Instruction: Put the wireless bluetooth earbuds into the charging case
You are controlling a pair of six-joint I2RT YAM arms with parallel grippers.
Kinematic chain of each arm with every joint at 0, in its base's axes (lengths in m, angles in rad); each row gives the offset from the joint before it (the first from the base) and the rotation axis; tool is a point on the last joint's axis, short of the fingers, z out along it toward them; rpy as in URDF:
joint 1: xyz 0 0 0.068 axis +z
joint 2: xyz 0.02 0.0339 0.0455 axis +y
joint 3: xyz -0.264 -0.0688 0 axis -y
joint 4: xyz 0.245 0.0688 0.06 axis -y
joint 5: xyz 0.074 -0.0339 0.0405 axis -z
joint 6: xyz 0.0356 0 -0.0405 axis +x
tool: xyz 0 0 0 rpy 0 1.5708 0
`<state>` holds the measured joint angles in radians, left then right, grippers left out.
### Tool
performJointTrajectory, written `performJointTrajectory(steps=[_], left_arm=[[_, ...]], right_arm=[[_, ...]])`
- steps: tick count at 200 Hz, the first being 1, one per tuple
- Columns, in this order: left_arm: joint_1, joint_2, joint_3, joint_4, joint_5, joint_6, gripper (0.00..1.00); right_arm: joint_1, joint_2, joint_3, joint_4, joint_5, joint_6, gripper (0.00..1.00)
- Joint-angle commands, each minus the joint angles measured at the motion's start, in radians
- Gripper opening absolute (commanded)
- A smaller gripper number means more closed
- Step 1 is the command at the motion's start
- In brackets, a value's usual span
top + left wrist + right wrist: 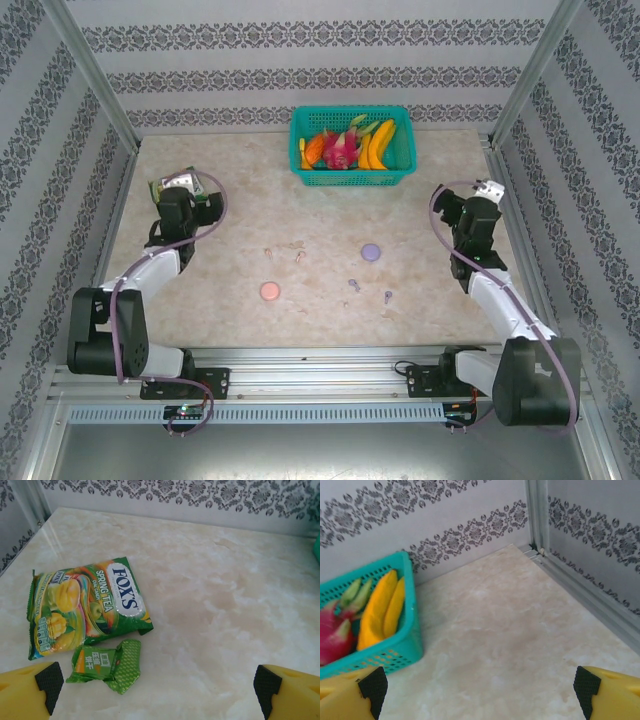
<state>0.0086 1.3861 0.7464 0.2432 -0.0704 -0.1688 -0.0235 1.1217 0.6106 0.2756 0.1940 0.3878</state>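
Two lilac earbuds (353, 284) (388, 296) lie on the table right of centre, below a round purple case (371, 252). A pale pink pair (267, 253) (299, 256) lies left of centre, above a round pink case (270, 291). My left gripper (188, 192) (157, 682) hovers open at the far left, well away from them, with nothing between its fingers. At the far right my right gripper (487, 192) (477, 685) is open too, over bare table.
A green candy bag (87, 605) and a small green wrapper (107, 664) lie just ahead of the left gripper. A teal basket (352, 170) of fruit stands at the back centre, and its corner (410, 630) shows left of the right gripper. Metal frame rails (590, 590) border the table.
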Motion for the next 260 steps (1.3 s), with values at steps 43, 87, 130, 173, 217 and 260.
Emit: performJointTrajectory(steps=[43, 87, 130, 173, 217, 260], left_arm=[[-0.014, -0.065, 0.161, -0.504, 0.069, -0.319, 1.00], [-0.024, -0.157, 0.110, -0.576, 0.135, -0.422, 1.00], [-0.031, -0.178, 0.069, -0.597, 0.215, -0.502, 1.00], [-0.033, -0.159, 0.048, -0.603, 0.255, -0.517, 1.00], [-0.033, -0.122, 0.036, -0.578, 0.309, -0.552, 1.00], [-0.033, -0.062, 0.077, -0.612, 0.335, -0.536, 1.00]], right_arm=[[0.062, -0.030, 0.133, -0.450, -0.291, 0.088, 0.93], [0.356, 0.042, 0.234, -0.644, -0.132, 0.115, 0.95], [0.591, 0.145, 0.351, -0.791, -0.101, 0.192, 0.93], [0.792, 0.244, 0.443, -0.878, -0.103, 0.383, 0.87], [0.914, 0.374, 0.547, -0.901, -0.085, 0.496, 0.87], [0.930, 0.444, 0.592, -0.893, -0.050, 0.599, 0.88]])
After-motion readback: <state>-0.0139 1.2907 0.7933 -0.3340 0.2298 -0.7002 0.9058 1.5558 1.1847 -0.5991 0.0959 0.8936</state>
